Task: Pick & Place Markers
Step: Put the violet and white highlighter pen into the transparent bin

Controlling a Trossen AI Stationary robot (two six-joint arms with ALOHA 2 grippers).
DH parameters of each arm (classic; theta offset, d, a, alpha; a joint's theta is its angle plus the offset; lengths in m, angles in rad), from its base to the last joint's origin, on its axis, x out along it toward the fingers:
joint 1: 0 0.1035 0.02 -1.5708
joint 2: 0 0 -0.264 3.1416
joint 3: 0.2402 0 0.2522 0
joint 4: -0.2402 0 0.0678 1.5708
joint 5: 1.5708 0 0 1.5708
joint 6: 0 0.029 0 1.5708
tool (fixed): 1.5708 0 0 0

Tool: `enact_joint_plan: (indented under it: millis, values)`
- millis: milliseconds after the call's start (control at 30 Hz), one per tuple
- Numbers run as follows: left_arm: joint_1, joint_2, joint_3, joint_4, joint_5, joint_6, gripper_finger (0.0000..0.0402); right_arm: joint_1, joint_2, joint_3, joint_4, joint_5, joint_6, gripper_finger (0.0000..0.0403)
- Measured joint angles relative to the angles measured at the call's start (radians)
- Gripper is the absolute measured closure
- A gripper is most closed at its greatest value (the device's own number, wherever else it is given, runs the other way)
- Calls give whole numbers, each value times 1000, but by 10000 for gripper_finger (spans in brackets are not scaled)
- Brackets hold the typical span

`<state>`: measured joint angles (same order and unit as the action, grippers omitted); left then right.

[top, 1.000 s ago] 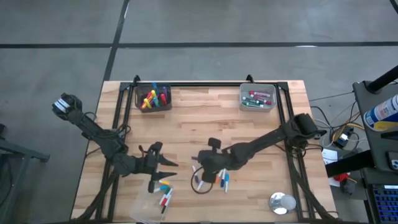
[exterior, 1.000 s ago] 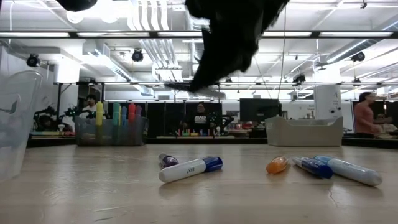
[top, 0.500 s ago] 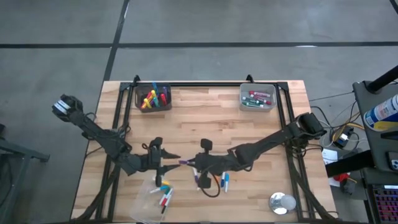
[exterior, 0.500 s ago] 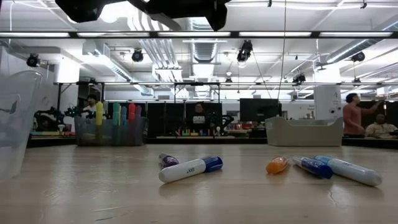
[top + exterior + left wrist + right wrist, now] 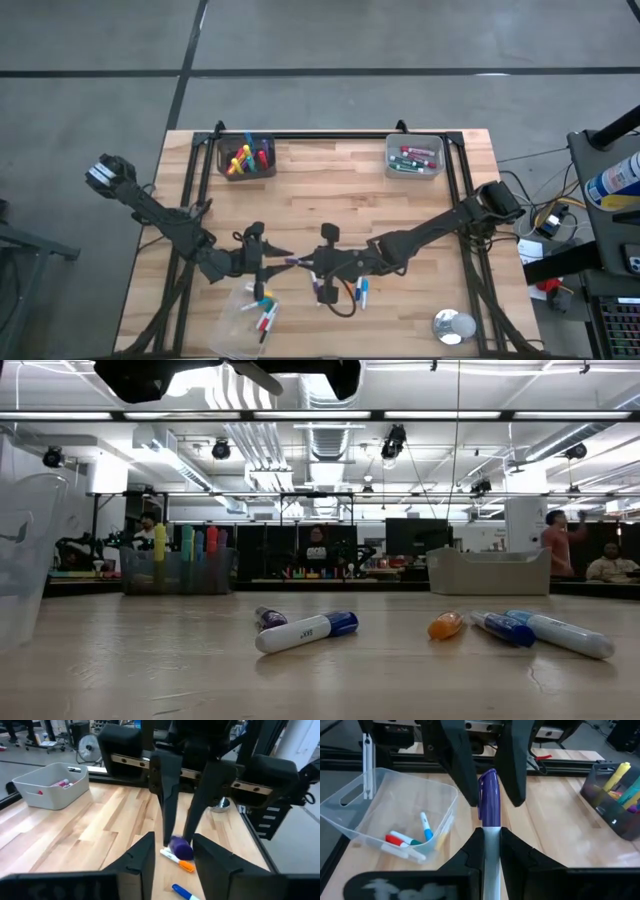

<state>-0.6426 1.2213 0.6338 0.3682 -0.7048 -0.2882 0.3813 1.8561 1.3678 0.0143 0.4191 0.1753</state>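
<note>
Light comes from overhead: long ceiling strip lights [image 5: 330, 415] run across the room in the low view and burn out to white, with a flare at 11 o'clock behind a dark arm silhouette. The bench [image 5: 330, 190] is evenly and brightly lit from above, shadows under the arms soft and short. In the low view the near bench surface [image 5: 200, 680] shows a pale sheen. The clear container [image 5: 25, 550] at 9 o'clock is blurred. Both wrist views are soft; the near fingers [image 5: 140, 865] at 6 o'clock are out of focus and almost featureless black, and straight bench rails bow toward the frame edges.
</note>
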Motion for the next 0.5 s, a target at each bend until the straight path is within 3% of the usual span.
enact_joint_plan:
  millis: [267,400,500]
  values:
    - [0,0,0,6,14,-2,362,0,0,0,-2,1,5,369]
    - [0,0,0,3,21,-12,371,0,0,0,-12,-1,7,358]
    - [3,-4,0,-10,90,-27,359,5,0,1,-48,-13,9,333]
